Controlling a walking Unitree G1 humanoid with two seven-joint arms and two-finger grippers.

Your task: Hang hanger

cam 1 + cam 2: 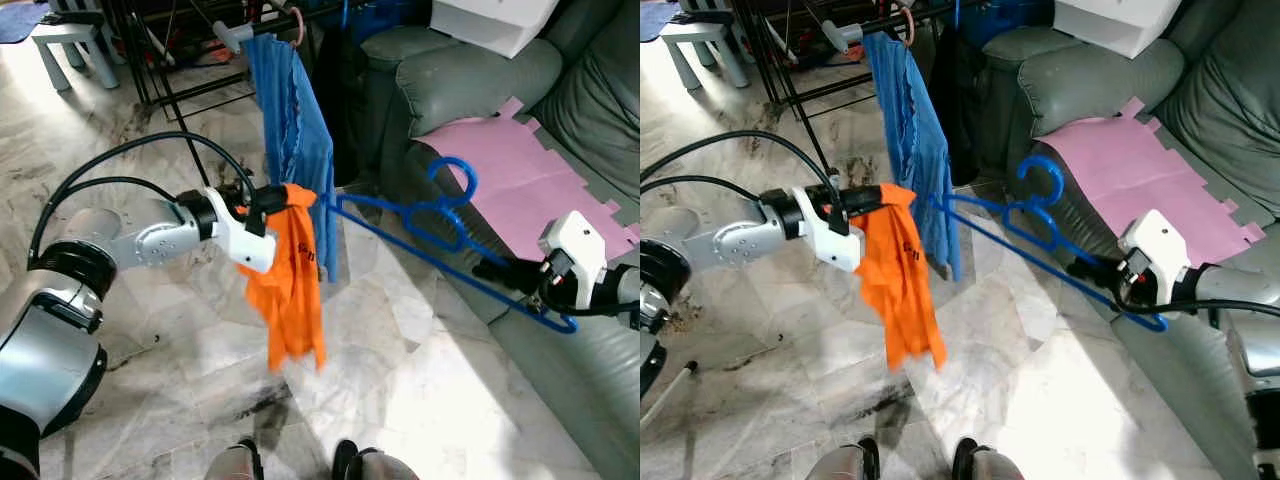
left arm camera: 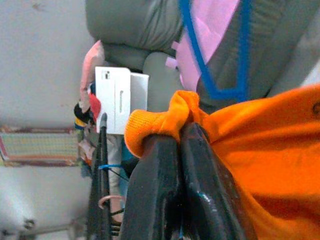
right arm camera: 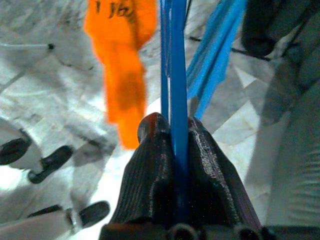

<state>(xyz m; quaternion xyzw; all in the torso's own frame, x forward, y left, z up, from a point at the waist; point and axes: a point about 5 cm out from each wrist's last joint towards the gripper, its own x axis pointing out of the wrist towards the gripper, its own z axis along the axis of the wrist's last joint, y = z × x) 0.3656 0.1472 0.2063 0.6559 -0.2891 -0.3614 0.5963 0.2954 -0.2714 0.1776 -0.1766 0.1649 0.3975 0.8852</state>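
One blue hanger (image 1: 440, 235) – one orange shirt (image 1: 293, 275), each gripped.

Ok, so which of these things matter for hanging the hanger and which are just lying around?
For the job:
blue plastic hanger, shut in right end effector
orange cloth garment, shut in left end effector
black metal drying rack

Lying about:
blue hanging cloth
pink foam mat
grey leather sofa
white box
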